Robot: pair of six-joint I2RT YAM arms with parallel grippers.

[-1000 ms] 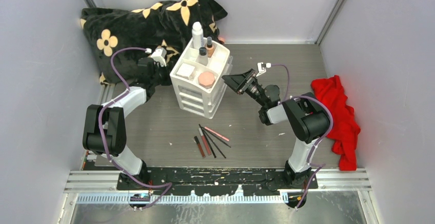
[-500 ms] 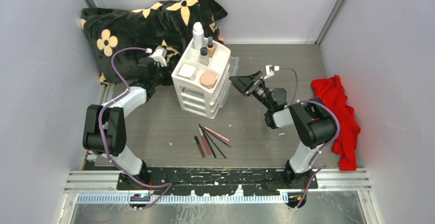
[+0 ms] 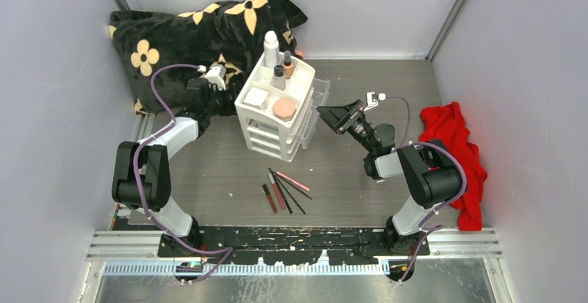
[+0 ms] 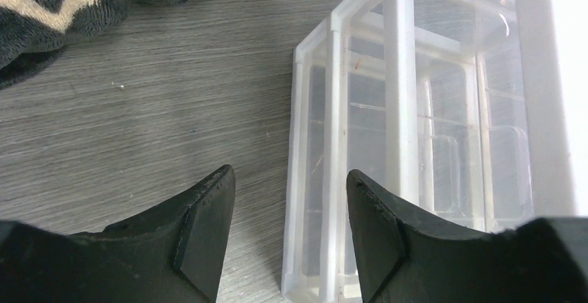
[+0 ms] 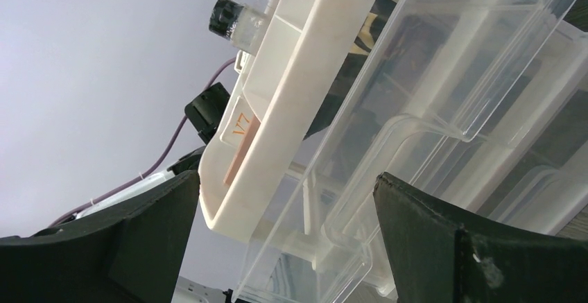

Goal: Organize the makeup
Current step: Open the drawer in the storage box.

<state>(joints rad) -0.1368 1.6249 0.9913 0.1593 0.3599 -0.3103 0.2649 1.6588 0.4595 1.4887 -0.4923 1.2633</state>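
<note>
Top drawer now stands open, ready for the pencils; right gripper is still drawing it further out, spread. Left gripper, spread, straddles a corner of the drawer unit.

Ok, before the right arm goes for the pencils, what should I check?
1. Right gripper open and empty: ok.
2. Top drawer pulled out: ok.
3. Left gripper steadying the drawer unit: not ok; it is open, with a corner post between its fingers.
4. Pencils and tubes lying loose on the table, nothing over them: ok.
5. Drawer interior free: cannot tell.
</note>
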